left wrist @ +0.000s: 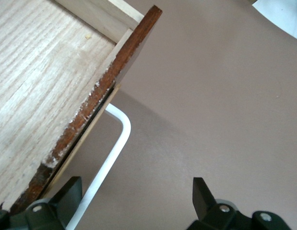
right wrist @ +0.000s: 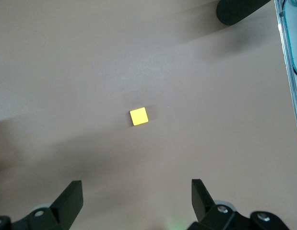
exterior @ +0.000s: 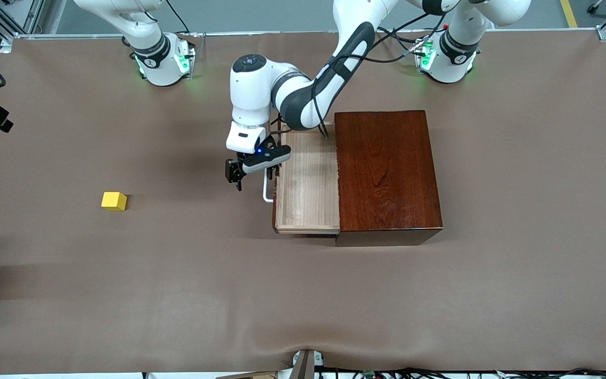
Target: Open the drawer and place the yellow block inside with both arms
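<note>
Drawer (exterior: 307, 181) is out of the dark box (exterior: 387, 171), tray bare, front and white handle (exterior: 267, 193) facing 9 o'clock in the front view, toward the right arm's end. Its long axis runs 12 to 6 there; slide axis runs 3 to 9.

Left gripper (exterior: 235, 173) sits just off the handle, fingers (left wrist: 66, 196) spread wide, holding nothing; the handle bar passes by one finger in the left wrist view. Opening looks done, so this arm should back away w/o snagging the handle.

Yellow block (exterior: 114, 201) lies on the table (exterior: 303, 295) well apart at 9 o'clock of the drawer, flat, a cube w/ no real long axis, edges turned slightly.

Right gripper (right wrist: 136, 201) hangs high over the block, open wide. Next, I'd say: drop straight down, square fingers to 2 flat faces, centre, then close
</note>
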{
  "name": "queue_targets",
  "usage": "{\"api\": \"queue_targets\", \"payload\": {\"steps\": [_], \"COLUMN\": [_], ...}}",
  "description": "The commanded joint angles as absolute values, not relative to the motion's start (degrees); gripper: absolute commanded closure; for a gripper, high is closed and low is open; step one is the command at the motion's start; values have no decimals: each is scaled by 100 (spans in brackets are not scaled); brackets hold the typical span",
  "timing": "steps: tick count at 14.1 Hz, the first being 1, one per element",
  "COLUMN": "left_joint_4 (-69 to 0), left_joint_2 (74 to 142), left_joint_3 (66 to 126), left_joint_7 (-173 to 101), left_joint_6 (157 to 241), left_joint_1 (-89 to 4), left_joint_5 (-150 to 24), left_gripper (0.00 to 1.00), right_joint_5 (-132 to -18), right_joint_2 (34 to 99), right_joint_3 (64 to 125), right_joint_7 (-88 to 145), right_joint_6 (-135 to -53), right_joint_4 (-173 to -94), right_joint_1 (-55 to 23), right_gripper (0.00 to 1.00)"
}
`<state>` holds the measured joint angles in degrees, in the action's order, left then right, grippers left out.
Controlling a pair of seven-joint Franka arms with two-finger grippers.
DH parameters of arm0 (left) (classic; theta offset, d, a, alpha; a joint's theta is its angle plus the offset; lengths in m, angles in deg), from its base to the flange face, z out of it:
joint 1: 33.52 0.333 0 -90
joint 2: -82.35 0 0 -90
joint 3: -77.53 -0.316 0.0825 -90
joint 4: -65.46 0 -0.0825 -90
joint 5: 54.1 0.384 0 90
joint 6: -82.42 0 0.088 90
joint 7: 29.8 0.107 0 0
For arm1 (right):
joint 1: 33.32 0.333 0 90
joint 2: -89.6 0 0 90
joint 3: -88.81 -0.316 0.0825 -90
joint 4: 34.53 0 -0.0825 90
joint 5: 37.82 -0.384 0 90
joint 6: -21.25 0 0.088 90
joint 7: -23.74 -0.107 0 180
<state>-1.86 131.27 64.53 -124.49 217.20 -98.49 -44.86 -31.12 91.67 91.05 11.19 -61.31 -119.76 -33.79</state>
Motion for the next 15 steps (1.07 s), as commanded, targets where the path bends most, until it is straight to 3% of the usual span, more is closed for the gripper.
{"api": "queue_targets", "payload": {"steps": [1, 8, 15], "left_joint_4": [-37, -63, -169], "left_joint_2": [12867, 12490, 11540], "left_joint_3": [6576, 6584, 6628], "left_joint_7": [-12349, -12253, -11428], "left_joint_6": [21743, 21339, 20119], "left_joint_1": [-9733, -9522, -8636], "left_joint_5": [-4671, -4671, -4829], "left_gripper": [0, 0, 0], "right_joint_5": [-3026, -3105, -3246], "right_joint_2": [9127, 8803, 8021], "right_joint_3": [9057, 9066, 9066], "right_joint_7": [1073, 1064, 625], "right_joint_6": [-6119, -6110, -6224], "right_joint_4": [-11952, -11969, -12066], "right_joint_1": [-3420, -3648, -3683], "right_gripper": [0, 0, 0]}}
